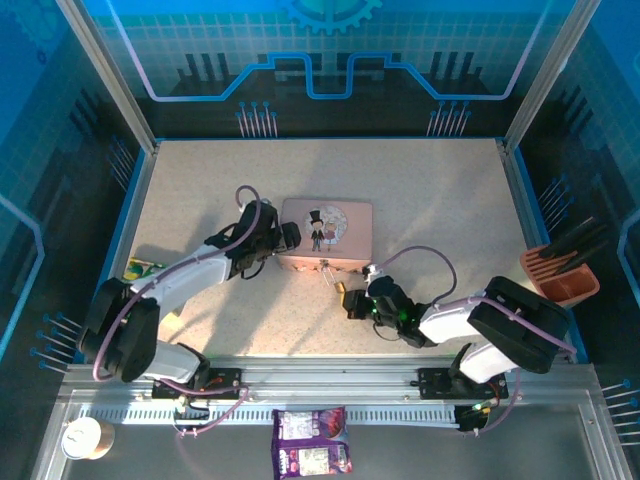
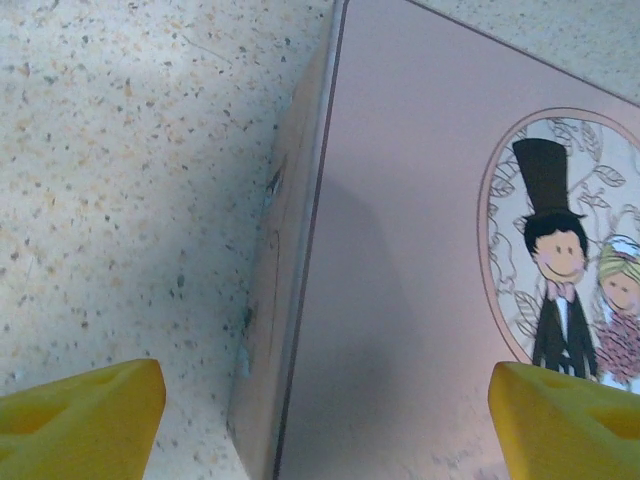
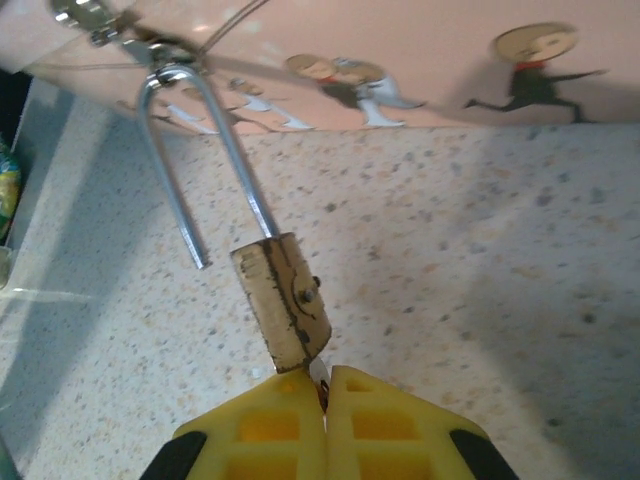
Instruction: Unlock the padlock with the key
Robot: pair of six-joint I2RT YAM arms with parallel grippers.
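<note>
The right gripper [image 3: 325,405] is pressed together just below the padlock [image 3: 283,300], pinching a thin sliver of the key [image 3: 320,383] at the brass body's lower end. The padlock is seen between that gripper and the front wall of the pink tin [image 3: 420,60]. Its shackle [image 3: 190,160] is hooked through the tin's clasp [image 3: 110,30], with one leg free of the body. The left gripper [image 2: 325,420] is spread wide over the tin's left edge. An orange holder [image 1: 560,278] is set well apart on the right.
</note>
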